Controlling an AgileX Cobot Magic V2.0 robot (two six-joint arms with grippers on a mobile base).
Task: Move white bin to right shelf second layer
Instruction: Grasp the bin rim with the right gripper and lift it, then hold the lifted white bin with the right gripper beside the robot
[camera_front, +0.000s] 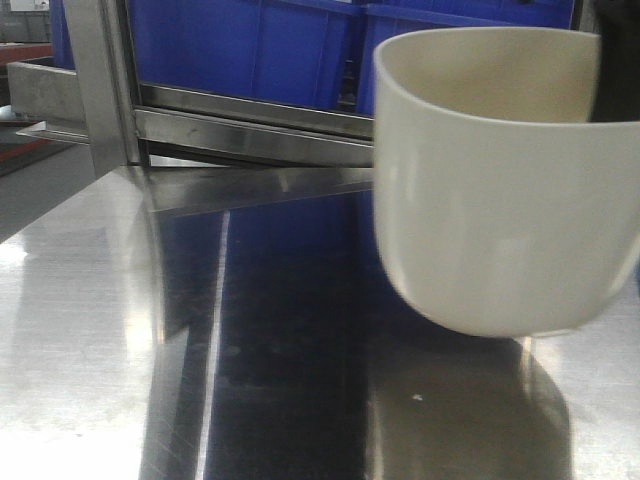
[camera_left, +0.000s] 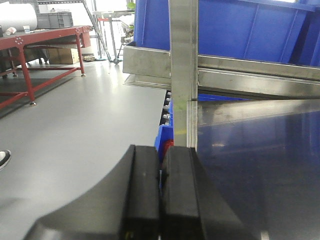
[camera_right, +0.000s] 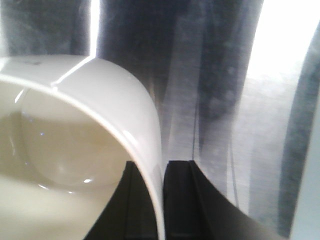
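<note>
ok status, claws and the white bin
Right claw shut on white bin wall, bin looks lifted off steel table. Left claw shut, empty. Blue crates behind.

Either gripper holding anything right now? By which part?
The right gripper grips the white bin by its rim wall, one finger inside, one outside. The left gripper is shut, empty.

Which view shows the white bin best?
Front view: the bin shows from mouth to base. Right wrist shows only its rim and inside, pinched by the right gripper. Left wrist misses it.
</note>
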